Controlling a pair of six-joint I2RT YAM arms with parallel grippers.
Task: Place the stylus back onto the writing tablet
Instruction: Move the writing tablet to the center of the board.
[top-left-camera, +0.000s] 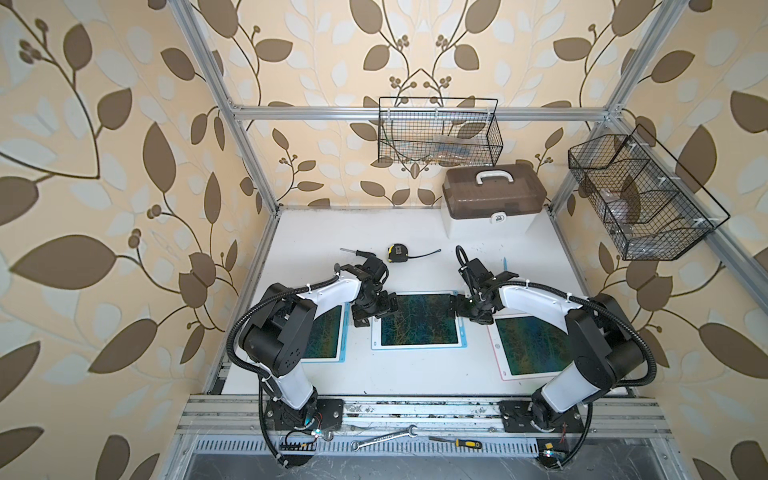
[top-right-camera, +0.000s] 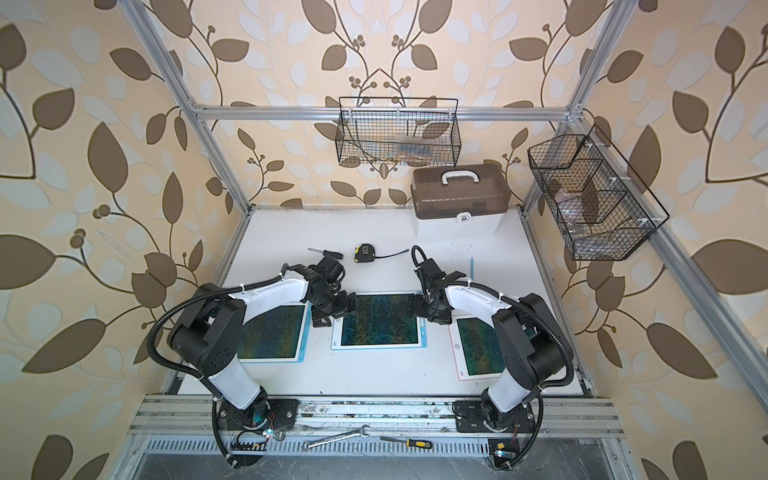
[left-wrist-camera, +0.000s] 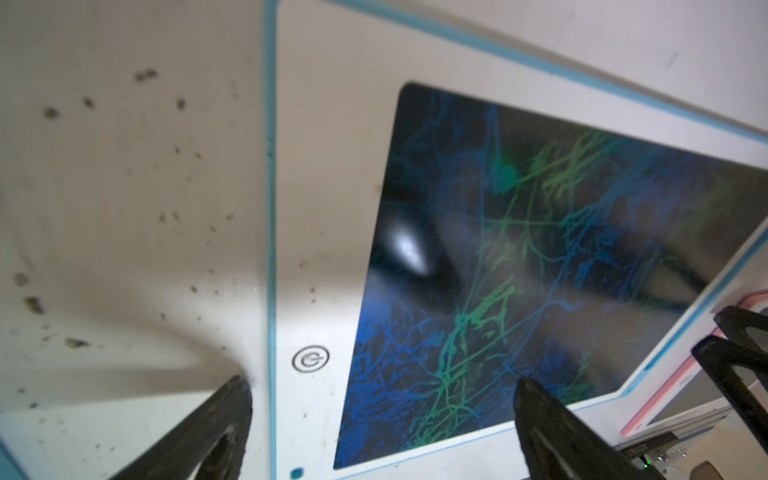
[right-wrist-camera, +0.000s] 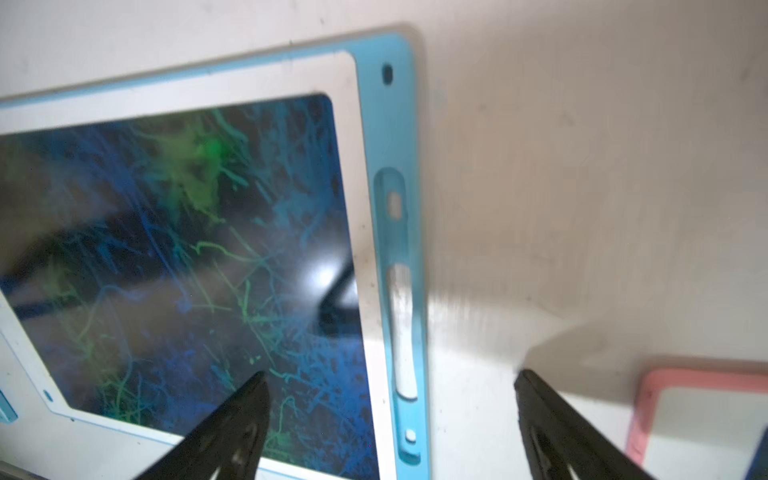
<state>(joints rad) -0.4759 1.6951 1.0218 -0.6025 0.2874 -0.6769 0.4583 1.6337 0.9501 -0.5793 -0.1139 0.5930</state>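
The light blue stylus (top-left-camera: 505, 264) (top-right-camera: 471, 266) lies on the white table behind my right arm, apart from every tablet. The middle writing tablet (top-left-camera: 415, 324) (top-right-camera: 378, 320) has a blue frame and a dark scribbled screen. My left gripper (top-left-camera: 376, 311) (left-wrist-camera: 382, 380) hangs open over that tablet's left border, with nothing between its fingers. My right gripper (top-left-camera: 459, 305) (right-wrist-camera: 391, 373) is open over its right edge, straddling the long groove (right-wrist-camera: 399, 291) in the blue frame. Neither gripper touches the stylus.
A blue-framed tablet (top-left-camera: 328, 332) lies partly under my left arm and a pink-framed tablet (top-left-camera: 528, 345) under my right. A tape measure (top-left-camera: 397, 252) and a screwdriver (top-left-camera: 357, 252) lie behind the grippers. A lidded box (top-left-camera: 492, 199) stands at the back right.
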